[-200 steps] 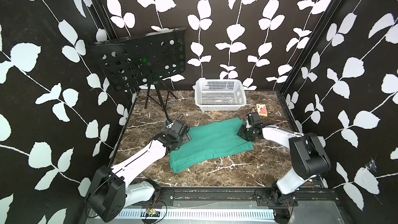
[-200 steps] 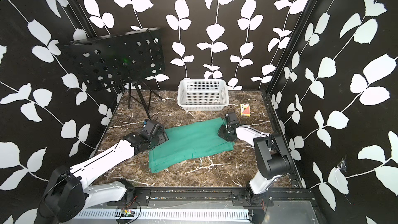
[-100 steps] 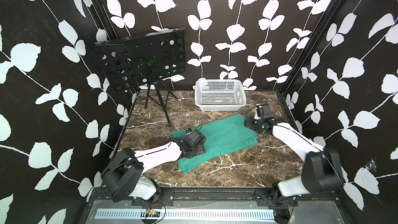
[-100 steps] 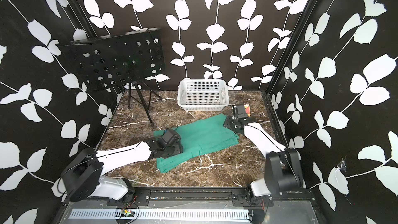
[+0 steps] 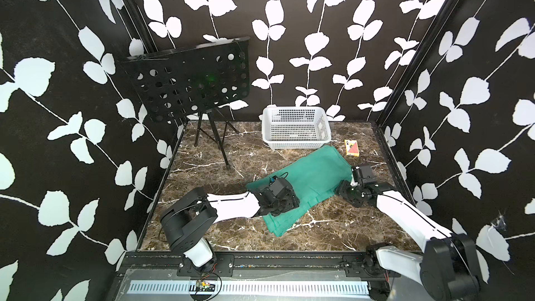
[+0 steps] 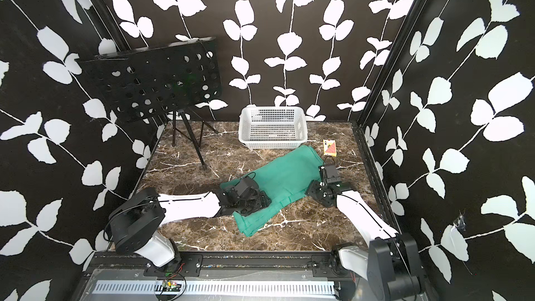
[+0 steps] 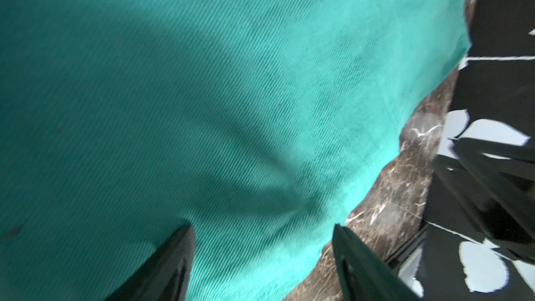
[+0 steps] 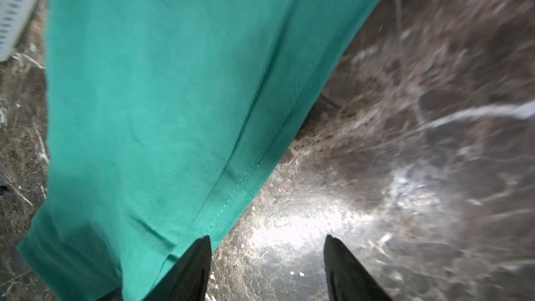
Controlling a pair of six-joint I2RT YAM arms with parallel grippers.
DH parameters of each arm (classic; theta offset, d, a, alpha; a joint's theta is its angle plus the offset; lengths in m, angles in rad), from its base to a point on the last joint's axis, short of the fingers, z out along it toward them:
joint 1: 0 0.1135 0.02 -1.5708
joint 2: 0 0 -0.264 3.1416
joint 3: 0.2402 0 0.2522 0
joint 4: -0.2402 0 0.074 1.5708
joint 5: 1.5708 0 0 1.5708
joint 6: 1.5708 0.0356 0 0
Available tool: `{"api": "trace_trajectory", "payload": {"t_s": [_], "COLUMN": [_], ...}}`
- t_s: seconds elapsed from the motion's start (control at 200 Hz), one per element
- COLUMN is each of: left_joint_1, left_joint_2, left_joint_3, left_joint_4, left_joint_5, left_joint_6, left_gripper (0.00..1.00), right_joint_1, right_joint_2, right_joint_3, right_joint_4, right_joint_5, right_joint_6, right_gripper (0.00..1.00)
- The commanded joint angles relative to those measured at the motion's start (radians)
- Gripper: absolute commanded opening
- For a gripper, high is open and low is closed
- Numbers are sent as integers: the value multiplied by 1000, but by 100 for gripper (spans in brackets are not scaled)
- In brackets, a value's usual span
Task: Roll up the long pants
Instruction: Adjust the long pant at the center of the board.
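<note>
The left arm's jaws stand wide and empty, their black fingertips (image 7: 173, 264) low over the teal-green, soft cloth long pants (image 5: 312, 175), close to one edge. The right arm's jaws are parted too and hold nothing: one fingertip (image 8: 191, 267) sits at the stitched hem, its partner over the bare brown marble tabletop (image 5: 333, 227). The long pants lie flat in a folded strip. Its long axis slants from the front middle of the tabletop toward the back right, ending just beside the white perforated plastic basket (image 5: 295, 140). The left arm (image 5: 231, 207) reaches across the strip's front half, while the right arm (image 5: 405, 212) sits beside its right-hand long edge. I reckon a roll must start from a short end, and the front one is nearer the left arm.
</note>
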Motion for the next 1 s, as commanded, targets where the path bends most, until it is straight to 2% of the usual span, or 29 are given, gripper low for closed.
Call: {"api": "trace_trajectory", "payload": {"t_s": [0.0,0.105,0.2,0.36,0.475,0.58,0.735,0.855,0.995], "left_joint_1": [-3,5,51,185,262,325,360,381,385], "left_joint_2": [-119,-196,-251,-280,-216,-142,-62,-24,-44], "left_joint_3": [93,134,119,81,100,100,30,-71,-155], "left_joint_4": [-224,-366,-384,-264,-213,-170,-82,15,-4], "left_joint_5": [-138,-299,-333,-269,-206,-126,-54,29,-11], "left_joint_6": [146,228,267,325,343,306,213,114,68], "left_gripper": [81,81,81,81,81,81,77,73,72], "right_joint_1": [-2,-2,-6,-19,-19,-20,-22,-23,-21], "right_joint_2": [71,155,194,182,75,1,-14,-17,32], "right_joint_3": [-7,25,51,52,-5,-15,7,1,6], "right_joint_4": [155,214,227,229,232,178,115,140,202], "right_joint_5": [-65,-71,-33,9,86,140,163,159,135], "right_joint_6": [31,19,14,44,77,58,26,47,61], "right_gripper": [65,62,59,55,58,61,60,54,50]}}
